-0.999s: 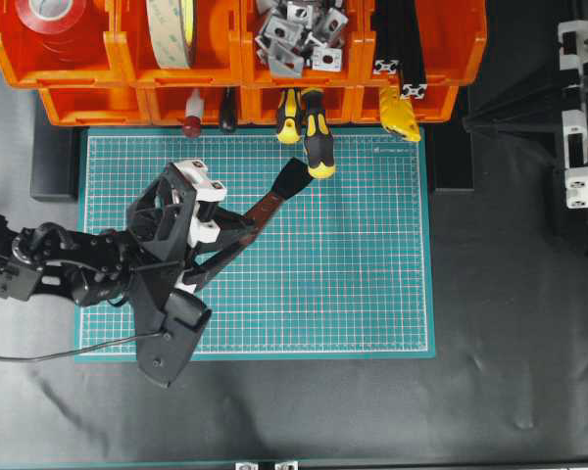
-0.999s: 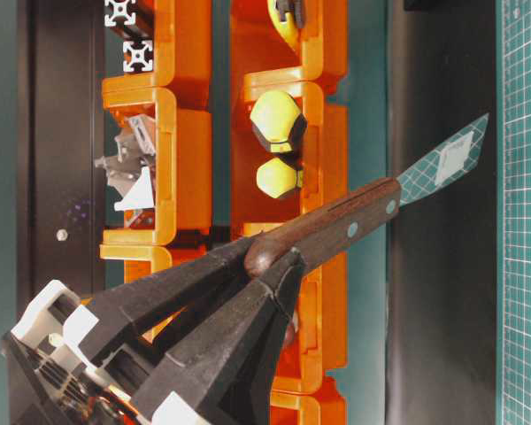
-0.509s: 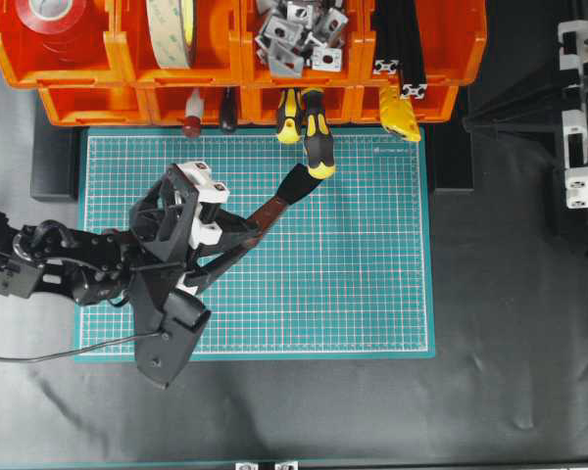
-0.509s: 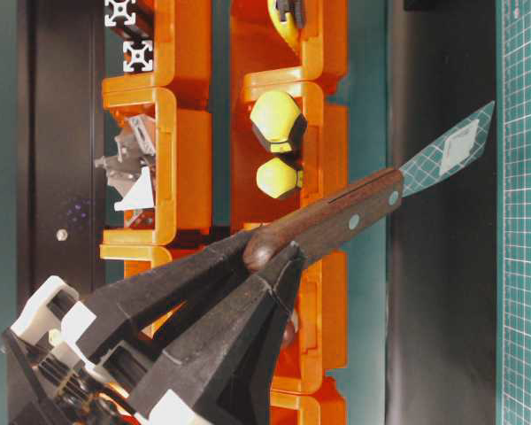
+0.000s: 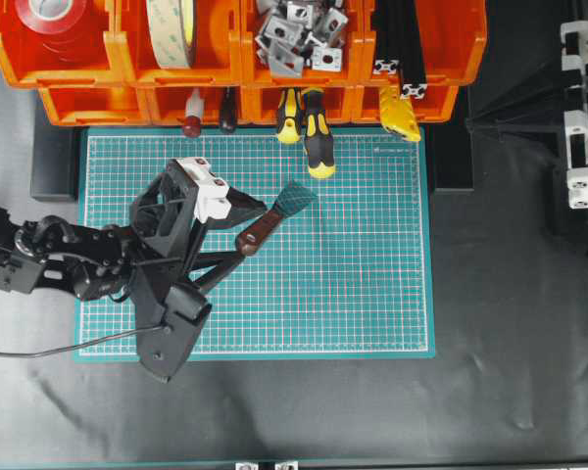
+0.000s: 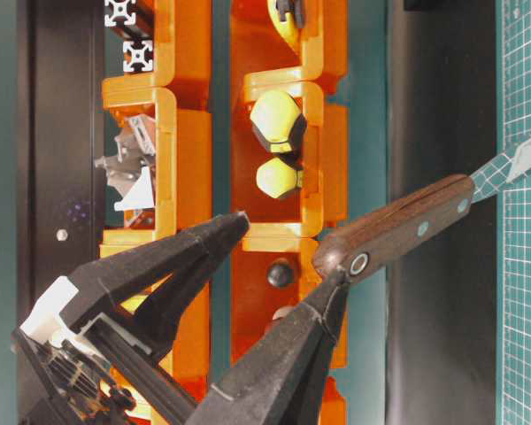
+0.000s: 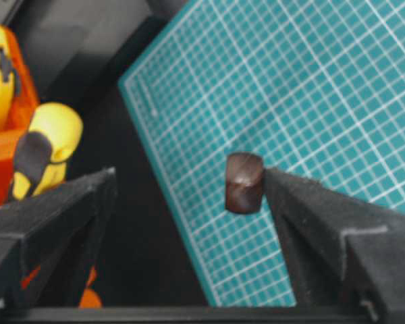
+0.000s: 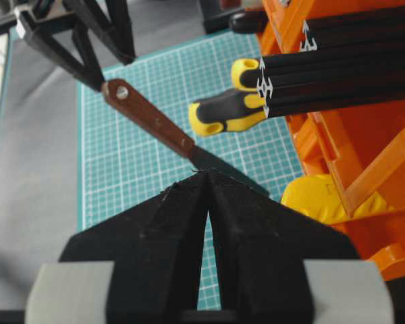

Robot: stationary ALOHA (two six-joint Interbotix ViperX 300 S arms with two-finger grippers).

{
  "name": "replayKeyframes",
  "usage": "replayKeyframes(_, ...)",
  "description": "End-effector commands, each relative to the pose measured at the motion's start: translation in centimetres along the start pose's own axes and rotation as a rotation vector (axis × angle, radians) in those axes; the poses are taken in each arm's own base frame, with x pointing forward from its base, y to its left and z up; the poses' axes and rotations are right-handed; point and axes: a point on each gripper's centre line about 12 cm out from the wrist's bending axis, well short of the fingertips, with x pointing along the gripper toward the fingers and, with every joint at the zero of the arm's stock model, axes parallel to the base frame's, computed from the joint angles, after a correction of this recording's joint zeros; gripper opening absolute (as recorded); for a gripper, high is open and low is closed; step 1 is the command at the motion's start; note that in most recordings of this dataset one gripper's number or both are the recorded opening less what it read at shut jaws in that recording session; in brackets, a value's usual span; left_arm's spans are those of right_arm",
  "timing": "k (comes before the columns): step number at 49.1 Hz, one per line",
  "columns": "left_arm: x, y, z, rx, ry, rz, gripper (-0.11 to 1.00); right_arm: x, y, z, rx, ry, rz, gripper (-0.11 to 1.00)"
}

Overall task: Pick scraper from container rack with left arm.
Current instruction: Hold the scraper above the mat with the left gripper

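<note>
The scraper (image 5: 269, 217) is seen out of the rack (image 5: 225, 59), slanted over the green mat (image 5: 372, 294), blade tip low toward the mat. The left gripper (image 5: 237, 230) is spread wide, one finger (image 6: 323, 301) just touching the handle butt, nothing clamped. A light, stiff tool is judged; the smooth wooden handle is best pinched mid-length, never the thin blade. The right gripper (image 8: 208, 202) is closed, idle.

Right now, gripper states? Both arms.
Left gripper: open, scraper against one finger, not clamped.
Right gripper: shut, holding nothing.
</note>
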Motion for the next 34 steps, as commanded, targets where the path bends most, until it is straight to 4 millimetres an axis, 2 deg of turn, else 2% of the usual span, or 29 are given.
replayKeyframes(1, -0.6, 0.6, 0.4, -0.023, -0.021, 0.013, 0.86, -0.2, 0.1, 0.7, 0.003, -0.017, 0.002, -0.01)
replayKeyframes(11, -1.4, -0.2, 0.5, 0.010, 0.005, 0.012, 0.87, -0.4, 0.1, 0.8, 0.001, -0.021, 0.003, -0.01)
replayKeyframes(21, -2.9, 0.4, 1.2, -0.001, -0.016, 0.034, 0.87, -0.4, 0.1, 0.7, 0.000, -0.023, 0.003, -0.01)
replayKeyframes(34, -4.1, 0.4, 0.7, 0.001, -0.005, 0.043, 0.87, -0.6, 0.2, 0.8, 0.000, -0.031, 0.005, -0.01)
